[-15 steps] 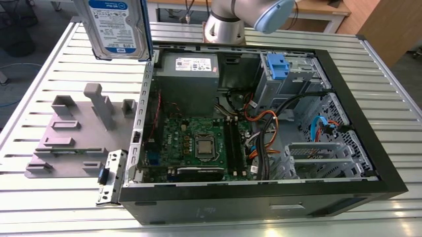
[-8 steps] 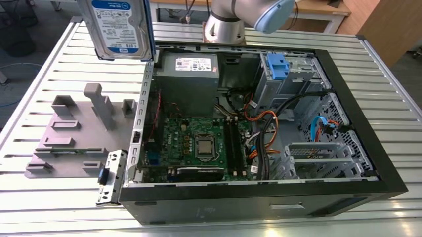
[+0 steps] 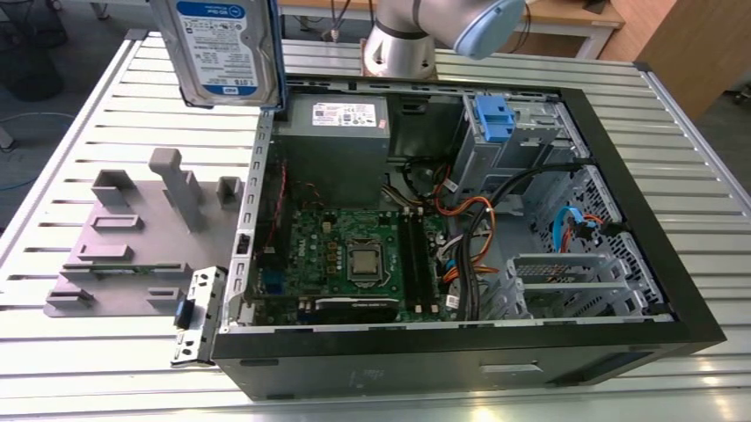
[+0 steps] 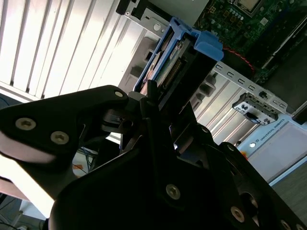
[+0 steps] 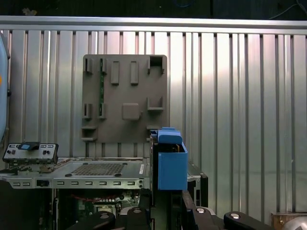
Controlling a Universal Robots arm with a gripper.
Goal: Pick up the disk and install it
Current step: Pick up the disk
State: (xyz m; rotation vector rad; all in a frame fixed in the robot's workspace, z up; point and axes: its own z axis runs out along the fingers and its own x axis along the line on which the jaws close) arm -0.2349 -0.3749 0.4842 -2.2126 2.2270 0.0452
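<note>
Disk (image 3: 223, 53) gripped between jaws, upright, raised beside open computer case (image 3: 470, 365)

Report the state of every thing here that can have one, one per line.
Silver rectangular metal disk with blue plastic rails: lifted clear of the slatted metal table, gripped.
Black gripper: shut on the disk.
Black computer case: lying on its side, side panel off, inside exposed.
Grey slotted plastic holder plate: flat on the table beside the case.
</note>
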